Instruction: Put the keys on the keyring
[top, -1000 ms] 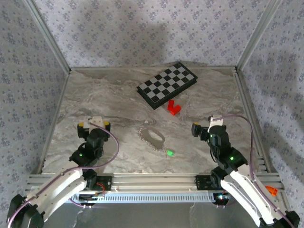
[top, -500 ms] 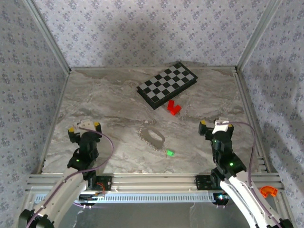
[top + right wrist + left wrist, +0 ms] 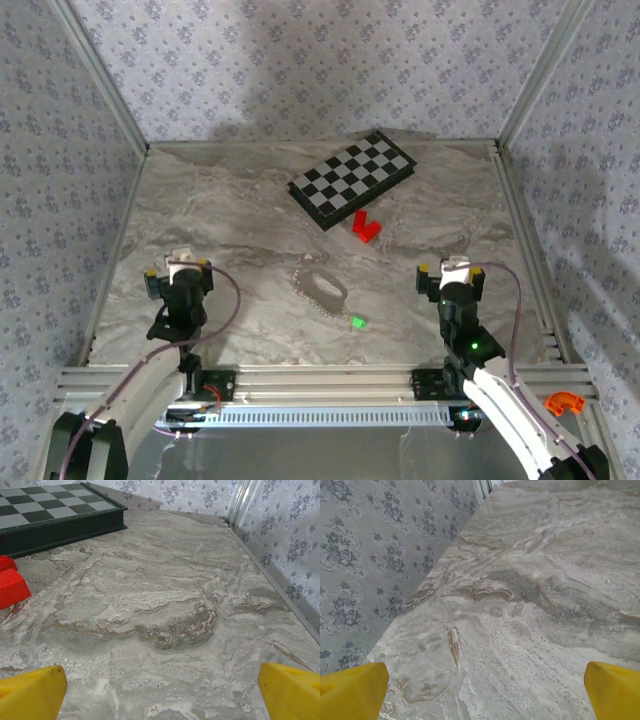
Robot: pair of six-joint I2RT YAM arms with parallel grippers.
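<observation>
Keys [image 3: 357,322] and keyring [image 3: 320,288] show from above, red block [image 3: 11,586] at right wrist; left claw [image 3: 177,268], right claw [image 3: 450,270] apart.

**Marbled tabletop inside a wallpapered enclosure**

A grey-and-beige veined tabletop [image 3: 200,210] is closed in on three sides by walls [image 3: 300,70] covered in pale lilac floral wallpaper. Silver metal posts [image 3: 100,75] rise at the back corners. Soft shadows cross the back wall.
</observation>
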